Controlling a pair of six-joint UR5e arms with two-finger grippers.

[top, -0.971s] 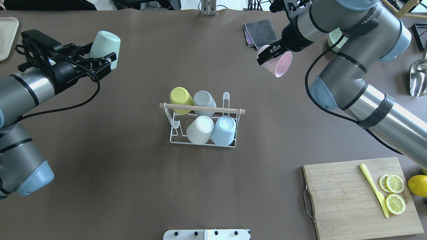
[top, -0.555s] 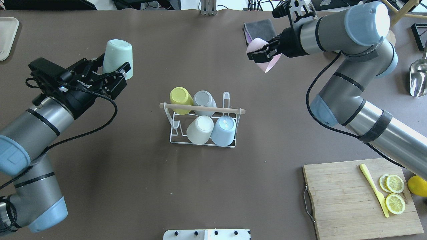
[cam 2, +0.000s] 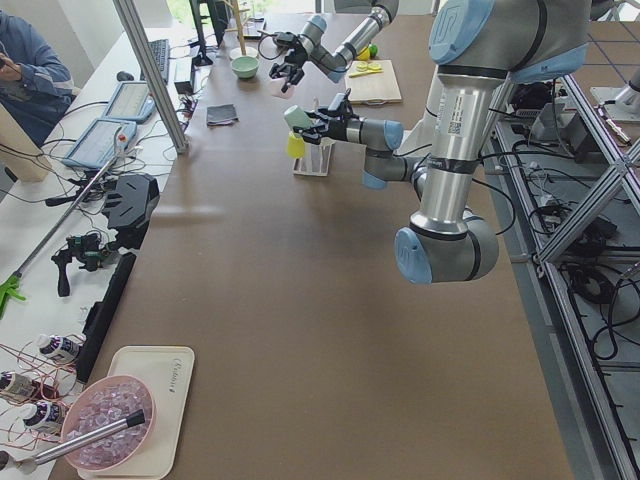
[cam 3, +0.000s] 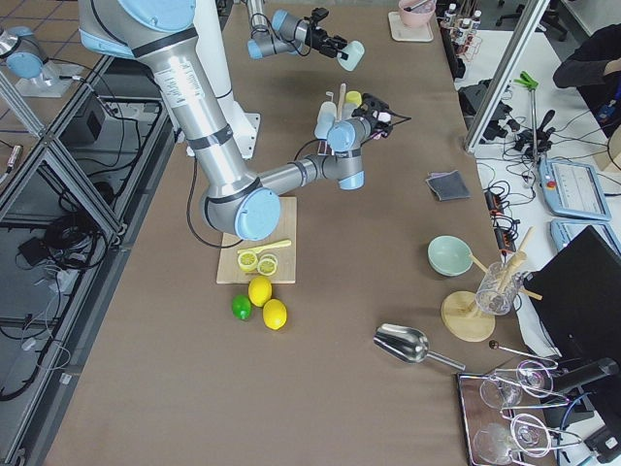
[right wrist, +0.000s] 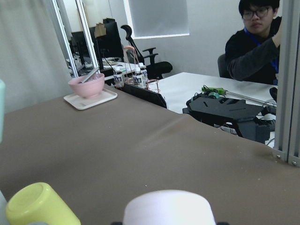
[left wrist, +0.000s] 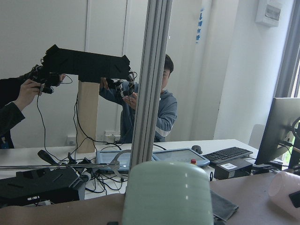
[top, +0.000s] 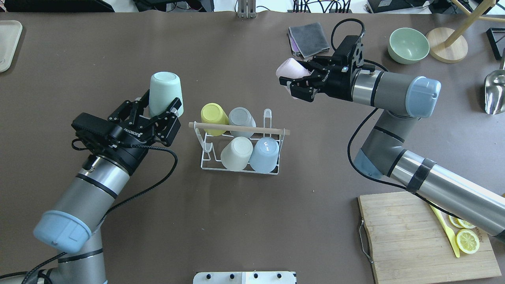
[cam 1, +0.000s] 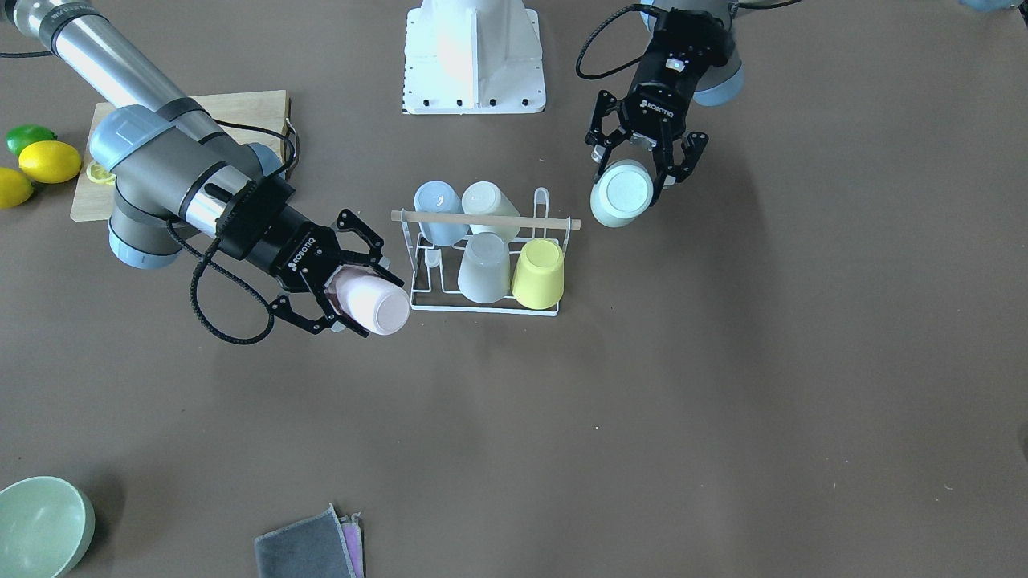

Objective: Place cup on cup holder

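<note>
Two cups in grip, both clear of the cup holder.
Left gripper was clamped on the mint cup, raised just left of the holder. Right gripper was clamped on the pink cup, tipped sideways beyond the holder's far right corner. The holder stood mid-table, carrying yellow, grey, white and blue cups, all inverted.
</note>
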